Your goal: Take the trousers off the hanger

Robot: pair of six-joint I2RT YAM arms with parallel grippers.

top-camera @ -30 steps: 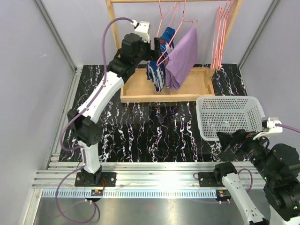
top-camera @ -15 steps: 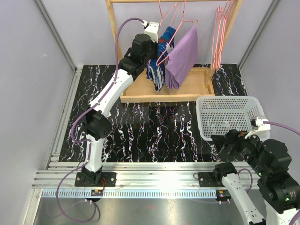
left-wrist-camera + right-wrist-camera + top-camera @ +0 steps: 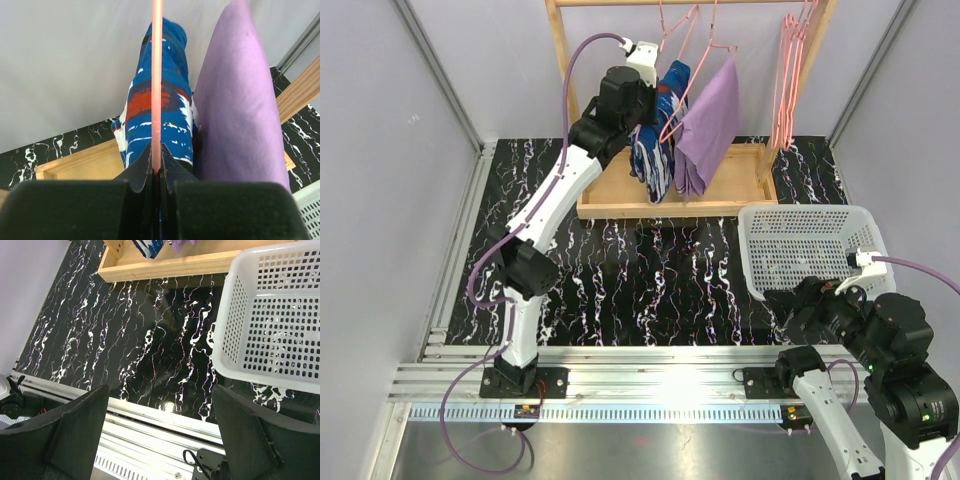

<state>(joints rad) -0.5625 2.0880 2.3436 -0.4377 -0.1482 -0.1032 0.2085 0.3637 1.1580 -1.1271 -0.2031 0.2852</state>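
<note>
Wooden rack (image 3: pixel 620 208), top centre of overhead view: carries hangers.
White basket (image 3: pixel 806 209), right of centre: probable drop point.
Lilac trousers (image 3: pixel 708 120) and blue patterned trousers (image 3: pixel 653 150): draped side by side on hangers, above rack base.
Left gripper (image 3: pixel 157 167): clamped on pink hanger wire (image 3: pixel 157 75), likely steadying it for pull-off.
Right gripper (image 3: pixel 159 400): lower right, fingers spread, holding nothing.

We are seeing a white perforated basket (image 3: pixel 805 209) sitting at right on a black marbled mat (image 3: pixel 620 280), pink hangers (image 3: pixel 788 80) hanging upper right, a wooden tray (image 3: pixel 660 209) lying upper centre.
</note>
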